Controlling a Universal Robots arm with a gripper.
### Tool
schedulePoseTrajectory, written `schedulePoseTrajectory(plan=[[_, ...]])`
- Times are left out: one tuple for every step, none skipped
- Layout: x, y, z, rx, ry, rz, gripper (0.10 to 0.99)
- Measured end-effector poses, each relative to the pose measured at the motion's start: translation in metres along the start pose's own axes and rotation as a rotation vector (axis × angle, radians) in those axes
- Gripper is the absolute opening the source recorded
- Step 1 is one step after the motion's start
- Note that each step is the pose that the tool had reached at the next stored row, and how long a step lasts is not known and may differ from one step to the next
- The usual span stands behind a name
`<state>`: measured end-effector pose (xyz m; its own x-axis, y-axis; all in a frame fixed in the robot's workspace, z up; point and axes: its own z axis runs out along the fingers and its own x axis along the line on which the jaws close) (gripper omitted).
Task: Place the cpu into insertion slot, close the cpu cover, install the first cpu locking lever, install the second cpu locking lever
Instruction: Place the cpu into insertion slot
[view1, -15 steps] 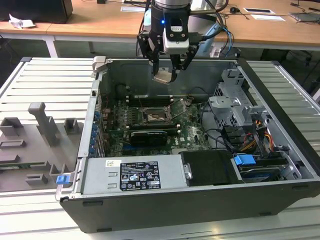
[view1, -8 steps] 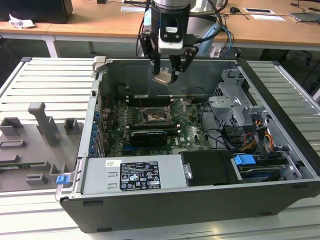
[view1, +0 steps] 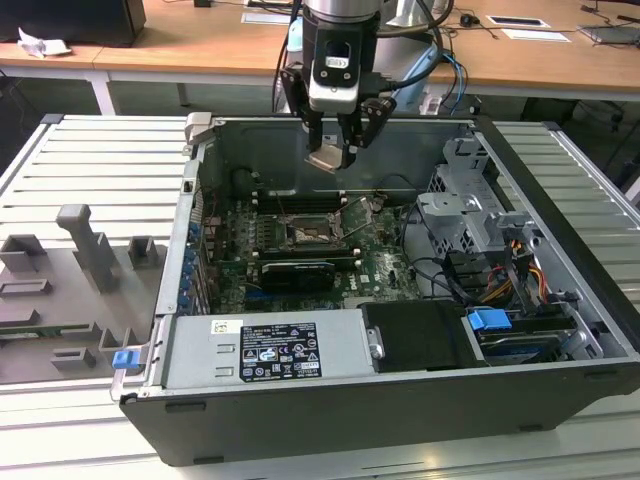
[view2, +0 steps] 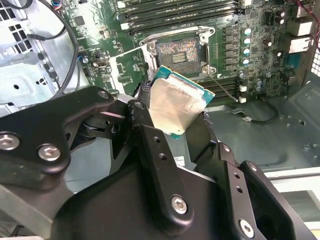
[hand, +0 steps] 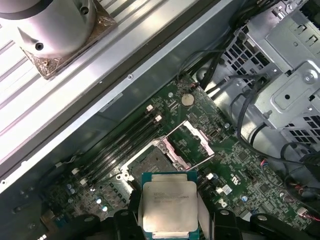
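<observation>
The cpu (view1: 327, 160) (view2: 175, 102) (hand: 167, 205) is a flat square chip with a silvery-beige top and a green rim. My gripper (view1: 333, 158) (view2: 175, 107) (hand: 169, 220) is shut on it by two opposite edges and holds it tilted in the air above the motherboard. Below it the insertion slot (view1: 305, 235) (view2: 179, 50) (hand: 150, 161) lies bare. The cpu cover (view2: 129, 67) (hand: 192, 142) is swung open beside the slot. A thin wire locking lever (view2: 222, 85) sticks out from the slot's frame.
The open computer case (view1: 560, 300) rests on a ribbed grey table. A labelled power supply (view1: 270, 350) fills its near side. A black card (view1: 295, 272), memory slots (view2: 175, 10), a metal drive cage (view1: 470, 200) and cables (view1: 450, 275) surround the slot. Grey fixtures (view1: 85, 250) stand at the exterior view's left.
</observation>
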<state>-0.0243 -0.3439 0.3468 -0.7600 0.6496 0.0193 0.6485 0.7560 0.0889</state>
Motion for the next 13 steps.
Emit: schedulePoseTrajectory(plan=[[0.0000,-0.0001,0.0003,0.000,-0.0007,0.008,0.529],[0.0000,0.0000,0.0006,0.000,-0.0013,0.015,0.529],[0.0000,-0.0001,0.0008,0.000,-0.0019,0.021,0.529],[0.0000,-0.0001,0.0009,0.000,-0.0021,0.023,0.529],[0.0000,-0.0001,0.0010,0.000,-0.0024,0.026,0.529],[0.0000,-0.0001,0.0012,-0.001,-0.0027,0.030,0.529],[0.0000,-0.0001,0.0013,-0.001,-0.0029,0.033,0.529],[0.0000,-0.0002,0.0017,-0.001,-0.0039,0.044,0.529],[0.0000,-0.0002,0.0019,-0.001,-0.0047,0.053,0.529],[0.0000,-0.0002,0.0021,-0.001,-0.0060,0.067,0.529],[-0.0001,-0.0002,0.0022,-0.002,-0.0068,0.077,0.529],[0.0000,-0.0002,0.0023,-0.002,-0.0074,0.083,0.529],[0.0000,-0.0002,0.0023,-0.002,-0.0079,0.089,0.529]])
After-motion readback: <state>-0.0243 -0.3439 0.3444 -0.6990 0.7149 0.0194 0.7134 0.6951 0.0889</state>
